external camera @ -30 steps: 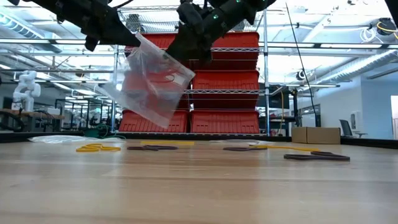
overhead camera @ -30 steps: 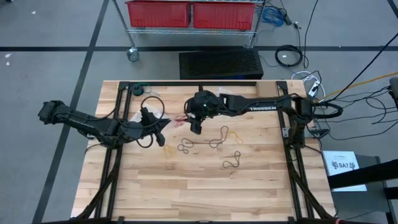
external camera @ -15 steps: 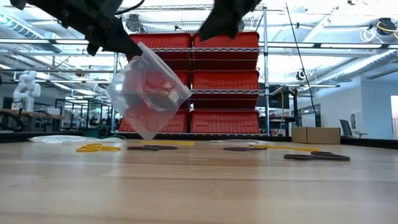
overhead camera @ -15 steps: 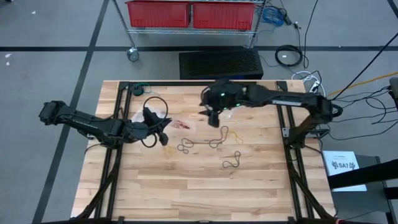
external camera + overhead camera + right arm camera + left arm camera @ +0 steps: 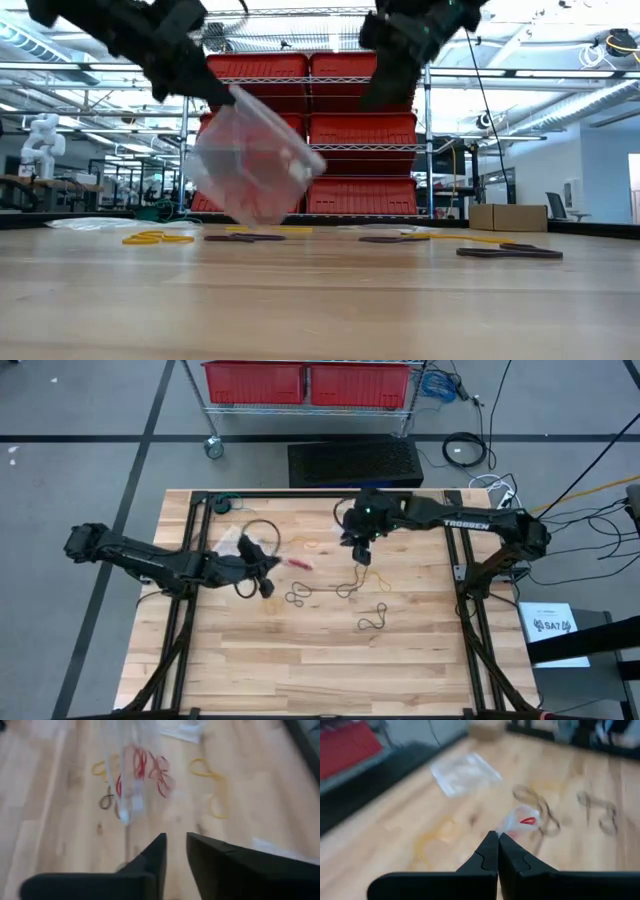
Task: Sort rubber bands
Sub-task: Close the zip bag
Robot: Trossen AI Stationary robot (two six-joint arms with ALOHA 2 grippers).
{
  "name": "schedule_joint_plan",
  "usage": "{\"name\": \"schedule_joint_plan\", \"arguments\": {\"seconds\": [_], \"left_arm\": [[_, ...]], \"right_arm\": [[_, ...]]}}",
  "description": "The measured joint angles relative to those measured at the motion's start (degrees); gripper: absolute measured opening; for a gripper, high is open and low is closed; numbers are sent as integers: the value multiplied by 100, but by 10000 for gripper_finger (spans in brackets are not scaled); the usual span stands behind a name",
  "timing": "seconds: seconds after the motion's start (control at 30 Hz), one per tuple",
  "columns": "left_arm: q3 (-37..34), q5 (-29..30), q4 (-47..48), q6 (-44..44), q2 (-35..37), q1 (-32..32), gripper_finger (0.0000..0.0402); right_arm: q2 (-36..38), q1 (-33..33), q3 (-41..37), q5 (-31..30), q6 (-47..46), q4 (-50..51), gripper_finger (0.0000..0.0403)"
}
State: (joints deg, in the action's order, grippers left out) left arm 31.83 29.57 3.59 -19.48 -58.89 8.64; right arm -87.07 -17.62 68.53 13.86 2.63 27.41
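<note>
The wooden table (image 5: 330,650) fills the middle of the high view, with both dark arms reaching in over its far half. The left arm stretches in from the left edge, and its left gripper (image 5: 268,567) is pressed together on the edge of a clear plastic bag (image 5: 250,165) — in the low view the bag hangs tilted above the tabletop, with red rubber bands (image 5: 142,767) showing inside it. The left wrist view shows the fingers (image 5: 487,857) closed tight on the bag's thin edge.

The right arm comes in from the right, and its right gripper (image 5: 358,550) hovers above the table's far middle, apart from the bag, its fingers slightly spread with nothing between them.

Loose on the wood, between and nearer than the two grippers, lie the black rubber bands (image 5: 300,594) — a further one (image 5: 374,618) lies closer to the near side. Yellowish rubber bands (image 5: 372,574) lie just below the right gripper. A second clear bag (image 5: 465,772) lies flat on the table near its far left.
</note>
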Motion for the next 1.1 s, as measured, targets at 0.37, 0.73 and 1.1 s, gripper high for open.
{"name": "schedule_joint_plan", "arguments": {"seconds": [0.37,0.73,1.1], "left_arm": [[0,-1602,-318,-189,-1079,0,30],[0,-1909,-536,-75,-986,0,128],[72,-2047,-611,-47,-687,0,186]], "right_arm": [[-4,295,-1611,497,-2552,-2351,24],[-118,924,-1825,582,-3119,-2849,188],[-771,1616,-1829,-756,-1656,-2897,248]]}}
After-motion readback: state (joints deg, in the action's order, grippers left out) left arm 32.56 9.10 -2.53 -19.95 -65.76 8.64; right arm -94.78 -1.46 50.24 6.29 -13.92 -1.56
